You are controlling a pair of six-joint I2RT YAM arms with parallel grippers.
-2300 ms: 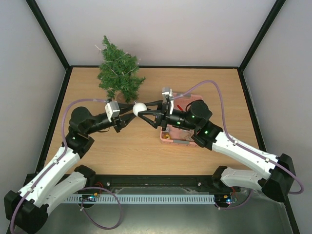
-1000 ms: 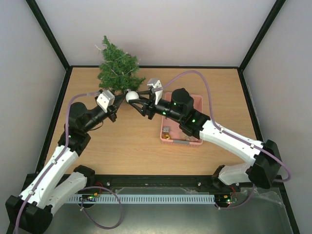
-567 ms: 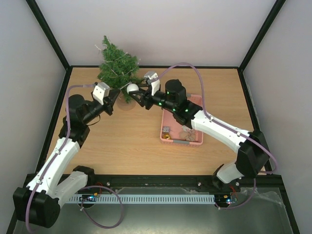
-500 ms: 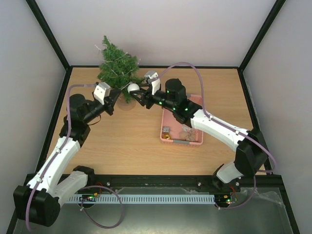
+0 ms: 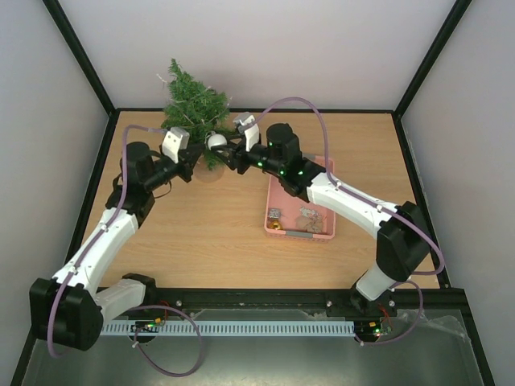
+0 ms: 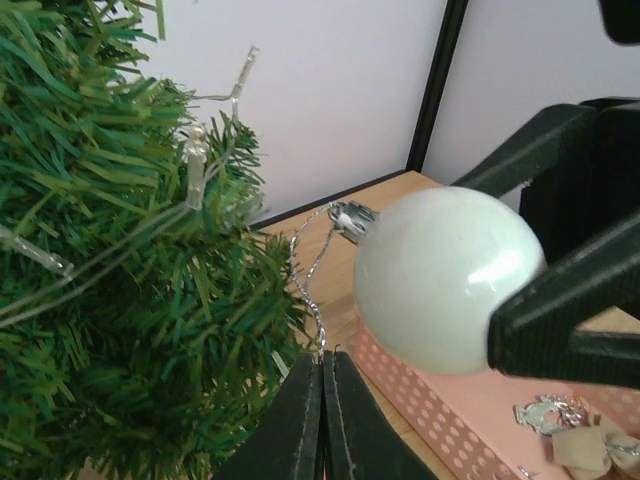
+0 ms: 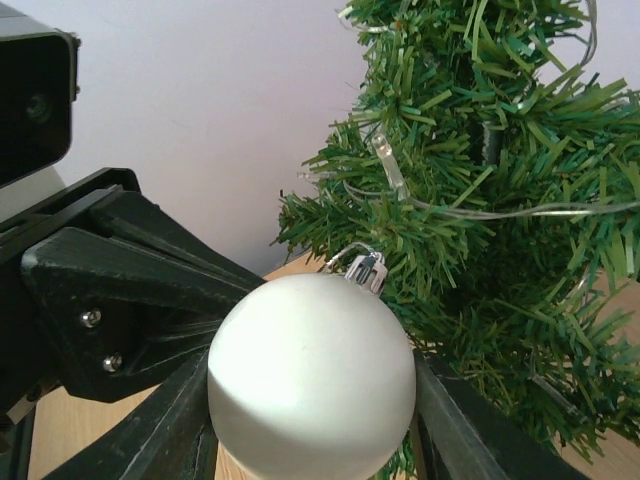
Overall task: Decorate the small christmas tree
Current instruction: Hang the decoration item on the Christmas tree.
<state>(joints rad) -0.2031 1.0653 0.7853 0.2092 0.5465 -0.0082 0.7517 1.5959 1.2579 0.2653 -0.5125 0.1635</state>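
Note:
The small christmas tree [image 5: 193, 108] stands at the back left of the table, strung with clear lights. A white bauble [image 5: 215, 141] is held right against its lower branches. My right gripper [image 7: 312, 400] is shut on the bauble [image 7: 312, 378], one finger on each side. My left gripper [image 6: 323, 362] is shut on the bauble's silver hanging thread [image 6: 310, 290], which runs up to the silver cap [image 6: 352, 215]. In the left wrist view the tree's branches [image 6: 110, 290] are just left of the thread and the bauble [image 6: 445, 280] is on the right.
A pink perforated basket [image 5: 322, 211] lies right of centre, holding a few small ornaments [image 5: 306, 215]. Black frame posts and white walls close in the back and sides. Both arms meet near the back of the wooden table [image 5: 217, 241].
Both arms have moved toward the back left, carrying the bauble and its thread from the middle of the table up to the tree's lower branches.

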